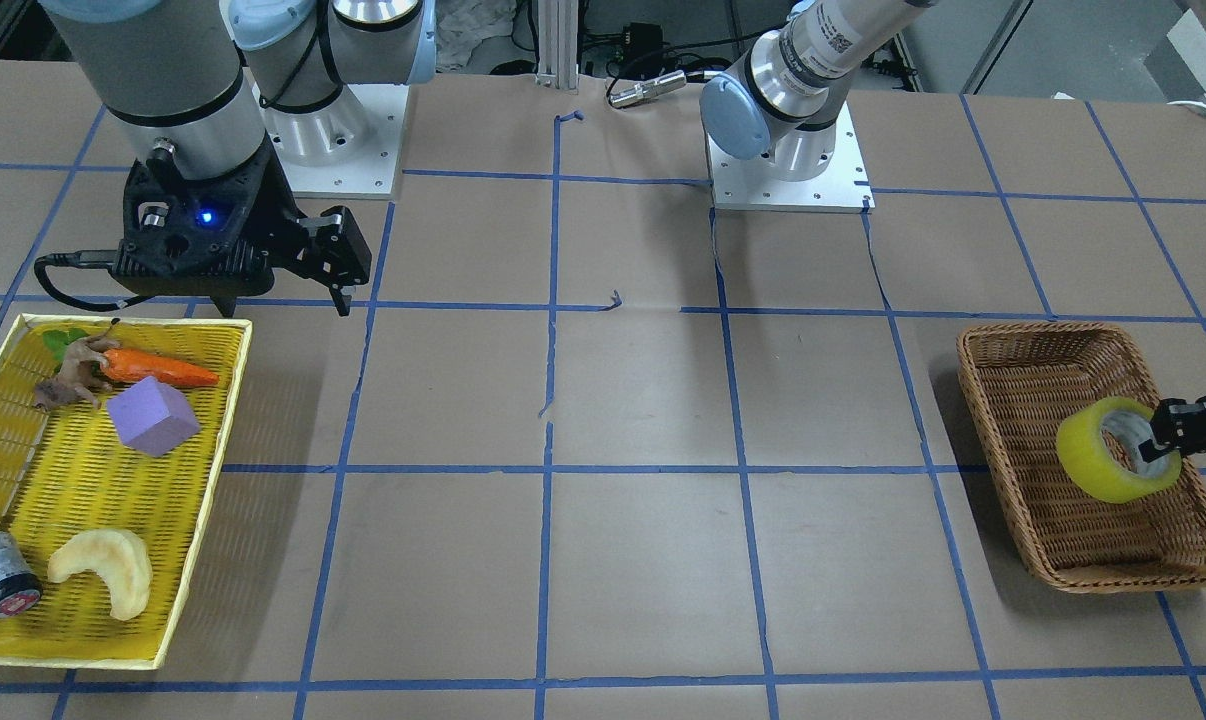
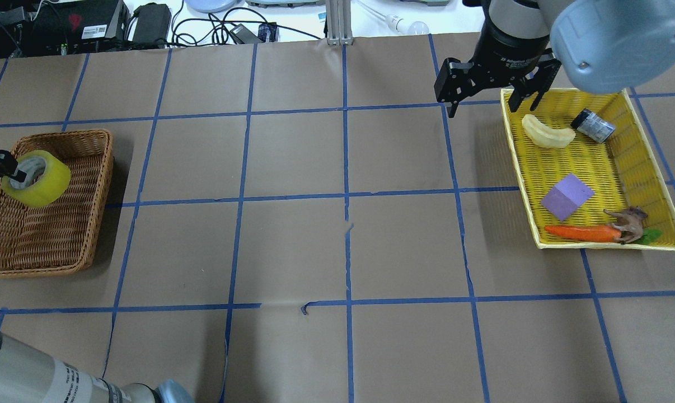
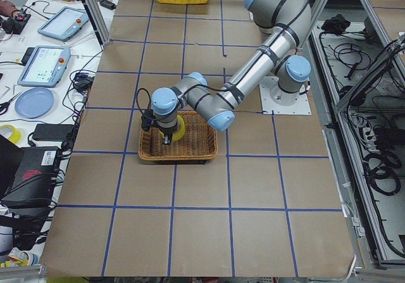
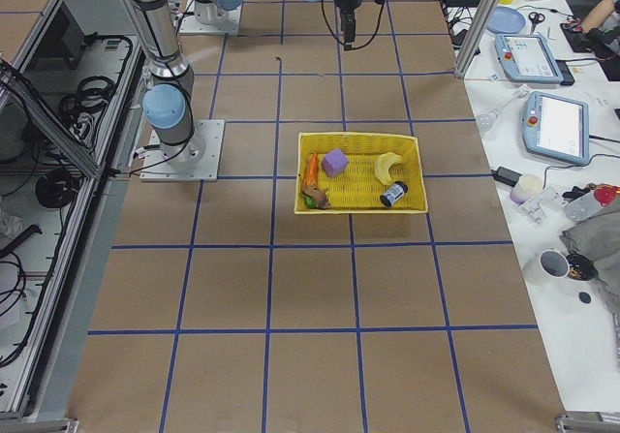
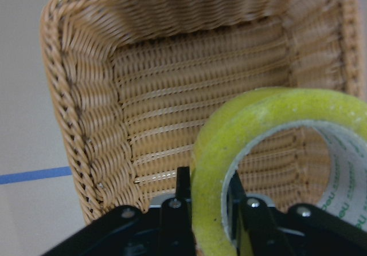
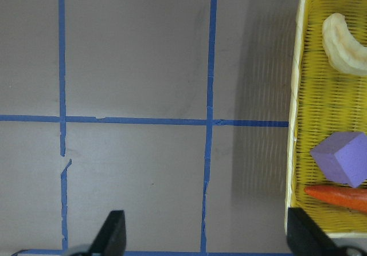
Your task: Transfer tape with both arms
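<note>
Above table [image 1: 643,400] and basket [image 1: 1033,330], left pincer [image 1: 1153,442] clamps tape [image 1: 1093,462].

glossy tape [image 5: 269,147], woven wicker basket [image 5: 114,95]

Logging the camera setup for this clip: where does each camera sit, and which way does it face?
Front: across the table, facing the robot; right gripper, left gripper.
Overhead: behind the robot, looking down; both grippers, tape.
Left side: table end; left arm over basket.
Right side: opposite end; tray, right arm.
Left wrist: fingers pinching tape.
Right wrist: straight down; open fingers, tray.
Front and overhead share the tape.
</note>
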### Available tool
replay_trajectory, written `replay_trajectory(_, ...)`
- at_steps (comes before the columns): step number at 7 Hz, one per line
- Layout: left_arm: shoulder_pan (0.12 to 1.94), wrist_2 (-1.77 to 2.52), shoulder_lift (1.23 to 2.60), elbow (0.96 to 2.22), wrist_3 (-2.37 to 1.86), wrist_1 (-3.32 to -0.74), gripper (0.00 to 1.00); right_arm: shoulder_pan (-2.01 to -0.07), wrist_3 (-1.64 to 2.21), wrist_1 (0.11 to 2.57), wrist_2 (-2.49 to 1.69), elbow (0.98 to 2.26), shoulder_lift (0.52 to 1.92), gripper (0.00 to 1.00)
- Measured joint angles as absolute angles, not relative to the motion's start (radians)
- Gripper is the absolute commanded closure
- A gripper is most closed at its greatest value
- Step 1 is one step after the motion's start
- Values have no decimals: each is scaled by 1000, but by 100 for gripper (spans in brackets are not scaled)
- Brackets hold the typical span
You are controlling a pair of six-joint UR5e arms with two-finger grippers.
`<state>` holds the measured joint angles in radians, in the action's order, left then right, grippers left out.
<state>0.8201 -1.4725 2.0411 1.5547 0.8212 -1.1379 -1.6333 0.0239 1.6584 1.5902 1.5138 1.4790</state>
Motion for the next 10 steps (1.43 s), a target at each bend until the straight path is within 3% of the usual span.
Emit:
replay_trajectory(4, 831, -1477, 1990, 1558, 743, -1212, 0, -1633, 24, 1649, 1589, 1501, 1485, 0)
replay_trajectory(7, 892, -1559, 1806, 1524, 628, -1428, 0, -1635, 24, 1643, 1590, 1510, 1487, 0)
replay_trajectory(10, 1122, -1566, 1669, 1518, 445, -1509, 0, -1635, 23, 1643, 1591, 1511, 1485, 0)
